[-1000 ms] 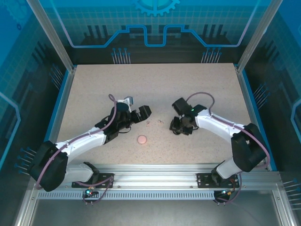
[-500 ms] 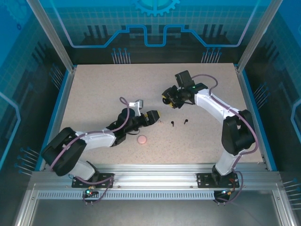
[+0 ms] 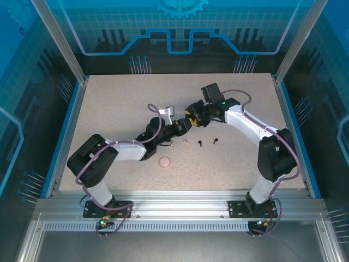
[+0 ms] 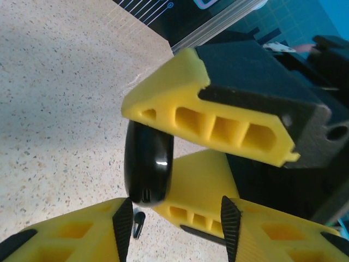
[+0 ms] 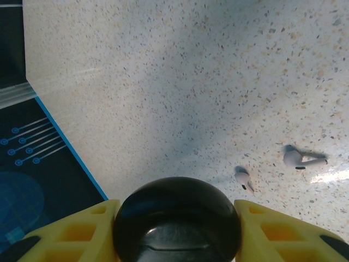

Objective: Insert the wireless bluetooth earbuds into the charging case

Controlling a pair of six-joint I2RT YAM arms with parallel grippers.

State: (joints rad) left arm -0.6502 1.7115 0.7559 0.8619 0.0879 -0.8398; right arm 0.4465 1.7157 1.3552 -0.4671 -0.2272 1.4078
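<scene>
Right pincer (image 3: 193,116) clamps black charging case (image 5: 175,218); left pincer (image 4: 174,229) straddles its edge, grip unclear. Likely step: opening the lid. Next move needs a firm counter-hold.

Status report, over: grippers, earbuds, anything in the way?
Right gripper shut on black case. Left gripper jaws apart beside it, grip unclear. Pale earbuds and black earbuds loose on table. Pink case aside, no obstacle.

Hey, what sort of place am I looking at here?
Probably a robot lab work cell: aluminium frame, blue panels around a speckled table, left arm and right arm bolted at its edge.
</scene>
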